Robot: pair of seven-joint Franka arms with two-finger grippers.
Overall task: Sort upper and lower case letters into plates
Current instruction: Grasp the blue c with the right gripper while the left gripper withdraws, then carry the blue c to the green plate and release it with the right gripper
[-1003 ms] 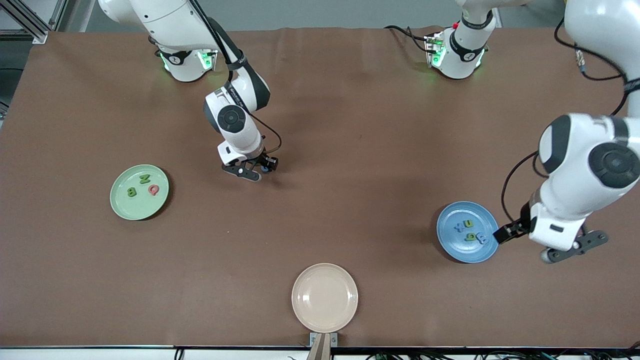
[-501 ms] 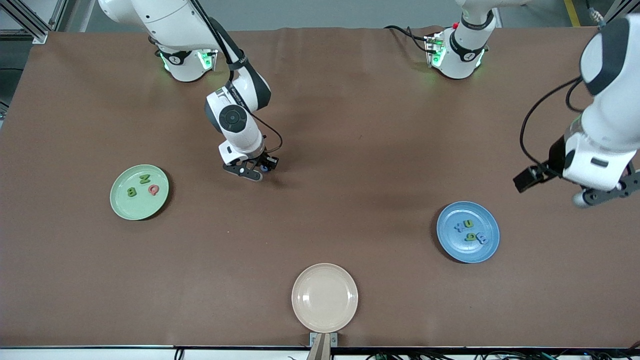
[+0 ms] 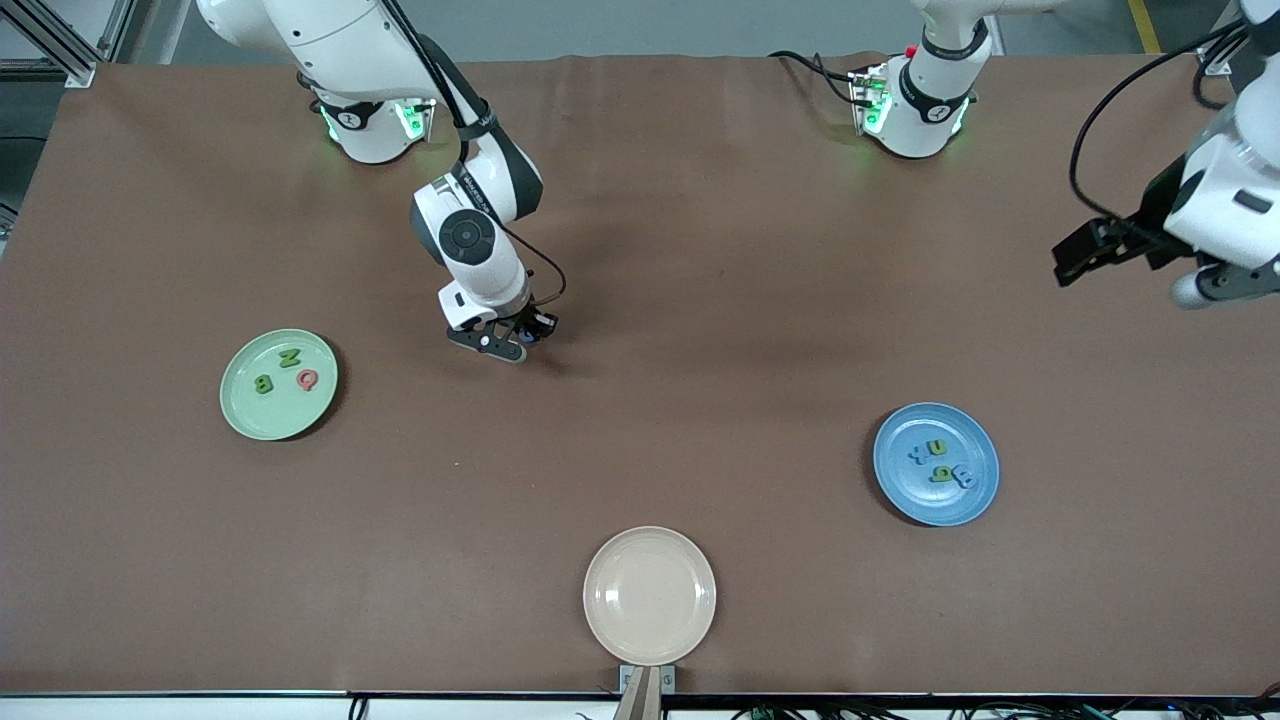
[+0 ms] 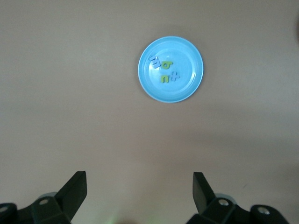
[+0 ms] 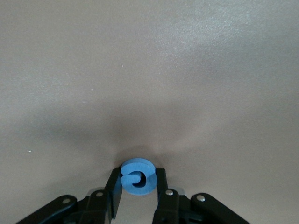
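Note:
My right gripper [image 3: 510,343] is low at the tabletop near the middle, shut on the blue G [image 5: 135,165], which sits pinched between its fingers [image 5: 113,186]. The pale green plate [image 3: 250,415] toward the right arm's end holds the green N [image 3: 290,357], green B [image 3: 264,384] and red Q [image 3: 307,379]. The blue plate [image 3: 930,500] toward the left arm's end holds the blue t [image 3: 918,454], green u [image 3: 938,447], green g [image 3: 942,473] and blue m [image 3: 964,478]. My left gripper [image 3: 1215,285] hangs open and empty, high over bare table; the blue plate [image 4: 180,88] shows far below it.
A cream-beige plate [image 3: 650,596] with nothing in it lies at the table edge nearest the front camera. The brown table cover [image 3: 700,380] lies bare between the plates. Both arm bases stand along the edge farthest from the camera.
My right gripper has closed on the blue G without shifting place. My left arm has risen from beside the blue plate and swung toward the robots' bases, still open.

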